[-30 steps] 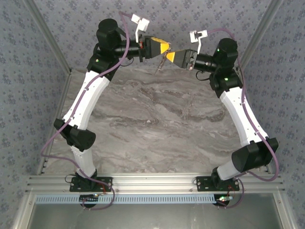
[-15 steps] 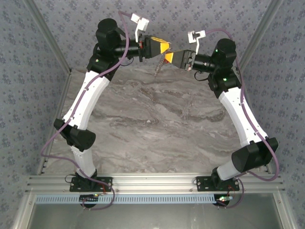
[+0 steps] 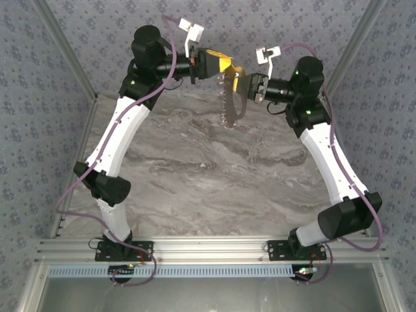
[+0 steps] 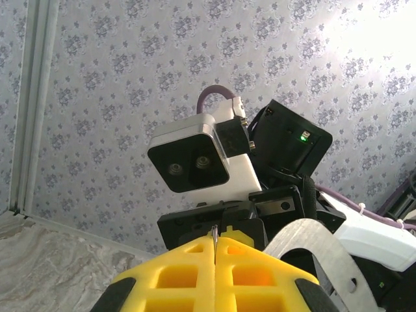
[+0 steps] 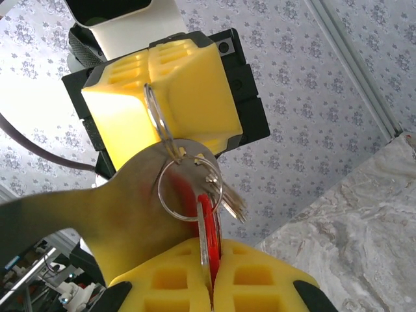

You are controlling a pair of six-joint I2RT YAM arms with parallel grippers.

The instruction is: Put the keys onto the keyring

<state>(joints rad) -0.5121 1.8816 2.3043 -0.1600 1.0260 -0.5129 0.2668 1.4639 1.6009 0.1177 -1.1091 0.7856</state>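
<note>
High above the table's far edge my two grippers meet tip to tip. The left gripper is shut on a thin wire ring, whose edge pokes out between its yellow fingers. The grey keyring loop hangs from that ring, as does a round split ring. My right gripper is shut on the red key and a silver key beside it. The split ring crosses the red key's head; I cannot tell whether it passes through it. Small silver keys dangle to the right.
The marble table lies well below the grippers. Patterned walls and aluminium corner posts close in the back and sides. The right wrist camera housing faces the left wrist view at close range.
The right gripper has moved slightly to the front and closed on the red key. The grey loop has swung down and hangs lower between them. The left gripper stayed shut.
</note>
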